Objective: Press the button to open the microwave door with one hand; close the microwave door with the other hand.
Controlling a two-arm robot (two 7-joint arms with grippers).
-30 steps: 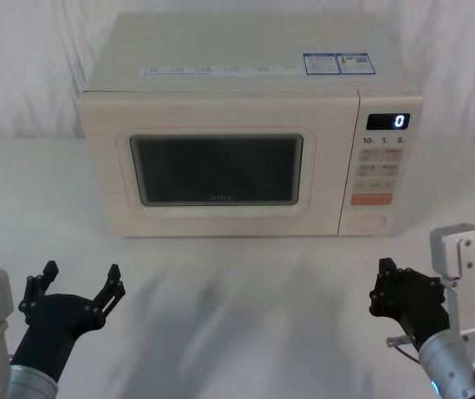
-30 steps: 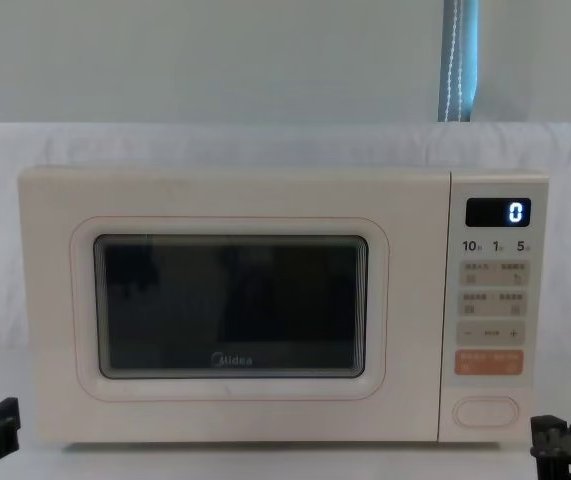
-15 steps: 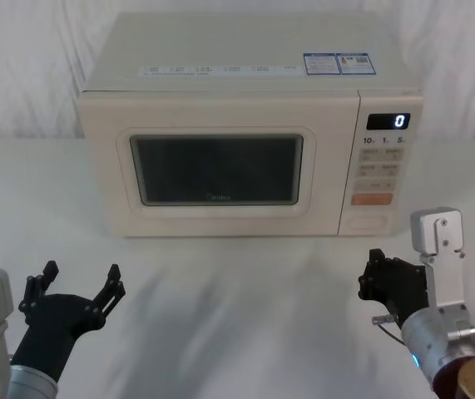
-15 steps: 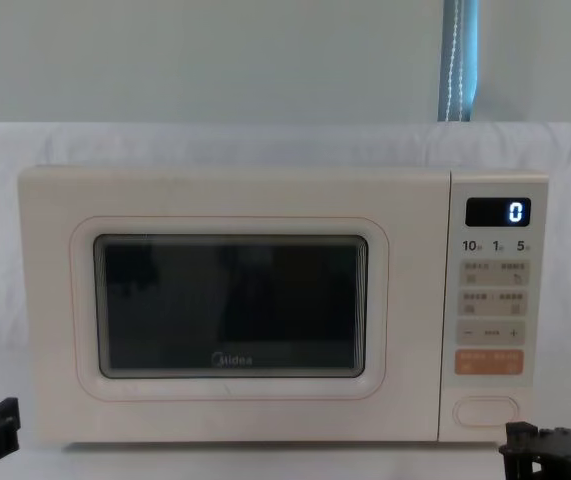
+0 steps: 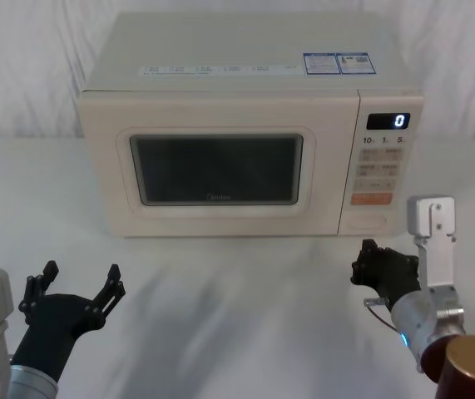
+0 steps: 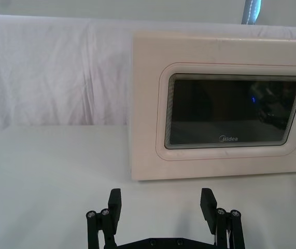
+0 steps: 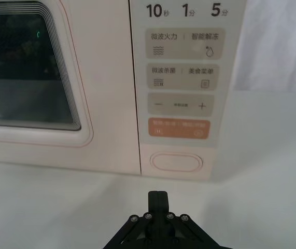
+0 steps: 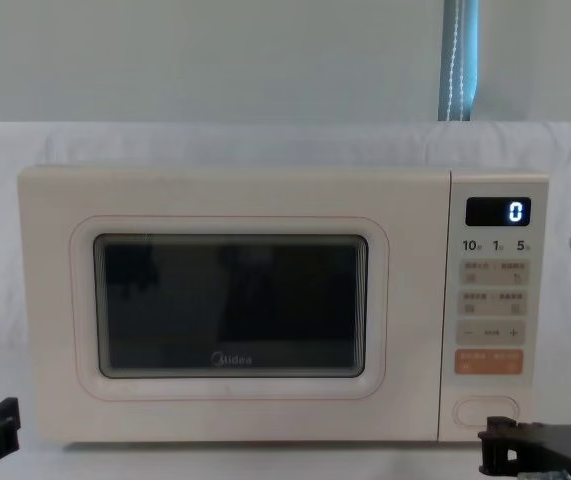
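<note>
Microwave door (image 5: 216, 170) sits flush with the oven body on the white table (image 5: 237, 316); from the head view we see it closed. We hold our right gripper (image 5: 368, 263) low in front of the control panel (image 5: 381, 162), short of it. Our right wrist view shows what the head view cannot: its fingers (image 7: 158, 198) pressed together, pointing at the button (image 7: 175, 162) just under the orange key (image 7: 179, 128), a gap of table between. Our left gripper (image 5: 77, 284) rests near the table's front left, fingers (image 6: 115, 203) spread apart, well clear of the door.
</note>
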